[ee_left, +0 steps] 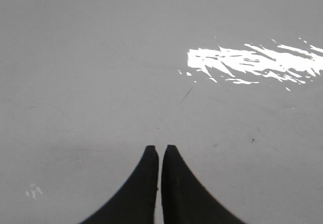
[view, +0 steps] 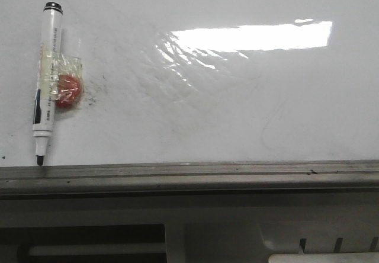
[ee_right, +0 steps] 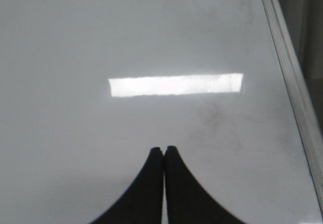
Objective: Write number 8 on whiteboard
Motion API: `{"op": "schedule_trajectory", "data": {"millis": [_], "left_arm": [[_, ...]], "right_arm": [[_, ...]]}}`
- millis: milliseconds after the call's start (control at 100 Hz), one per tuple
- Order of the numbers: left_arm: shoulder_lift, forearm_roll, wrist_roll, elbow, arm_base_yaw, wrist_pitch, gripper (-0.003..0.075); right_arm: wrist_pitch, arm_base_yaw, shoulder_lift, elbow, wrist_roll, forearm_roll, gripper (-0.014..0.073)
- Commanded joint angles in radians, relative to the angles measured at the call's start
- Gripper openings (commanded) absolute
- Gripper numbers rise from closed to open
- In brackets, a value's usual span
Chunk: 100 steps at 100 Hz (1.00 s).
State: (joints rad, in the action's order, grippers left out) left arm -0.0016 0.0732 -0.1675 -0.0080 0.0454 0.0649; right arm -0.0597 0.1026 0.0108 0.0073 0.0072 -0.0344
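One marker point(view: 47, 79) taped with a red ball point(view: 68, 91) at the board's point(view: 237, 115) left edge, both grippers point(ee_left: 160, 148) point(ee_right: 164, 149) pressed together, empty.

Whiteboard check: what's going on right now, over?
Left gripper and right gripper shut, empty. Whiteboard bare, no 8 yet. Marker taped beside a red blob, untouched.

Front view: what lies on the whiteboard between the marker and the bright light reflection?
A red round object taped beside the marker, a few dark specks, then the wrinkled shiny patch of whiteboard. No 8 is written there.
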Motion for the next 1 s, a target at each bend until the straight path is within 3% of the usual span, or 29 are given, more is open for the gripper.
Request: {"op": "schedule_trajectory", "data": {"millis": [0,80,360,530,580,780,990], "left_arm": [[-0.016,0.019,-0.009,-0.058,0.0,-0.055,-0.0021],[0.011,0.045,-0.009,-0.12,0.0,0.003,-0.0021],[0.11,0.092,-0.008,-0.232,0.0,0.081,-0.002],[0.135,0.112,-0.008,-0.241,0.0,0.13,0.0],[0.144,0.11,-0.008,-0.241,0.0,0.132,0.0045],[0.178,0.027,-0.008,-0.241,0.0,0.083,0.035],[0.225,-0.005,-0.008,-0.24,-0.025,-0.078,0.0368]], "right_arm": [[0.045,0.007,0.02,-0.054,-0.007,-0.013,-0.0063],[0.142,0.005,0.001,-0.094,-0.007,-0.013,-0.0063],[0.289,0.005,-0.156,-0.181,-0.007,0.027,-0.0063],[0.316,0.005,-0.232,-0.222,-0.007,0.05,-0.0063],[0.296,0.005,-0.24,-0.222,-0.007,0.05,-0.0063],[0.287,0.005,-0.244,-0.222,-0.007,0.05,-0.0063],[0.281,0.005,-0.244,-0.217,-0.007,0.05,-0.0063]]}}
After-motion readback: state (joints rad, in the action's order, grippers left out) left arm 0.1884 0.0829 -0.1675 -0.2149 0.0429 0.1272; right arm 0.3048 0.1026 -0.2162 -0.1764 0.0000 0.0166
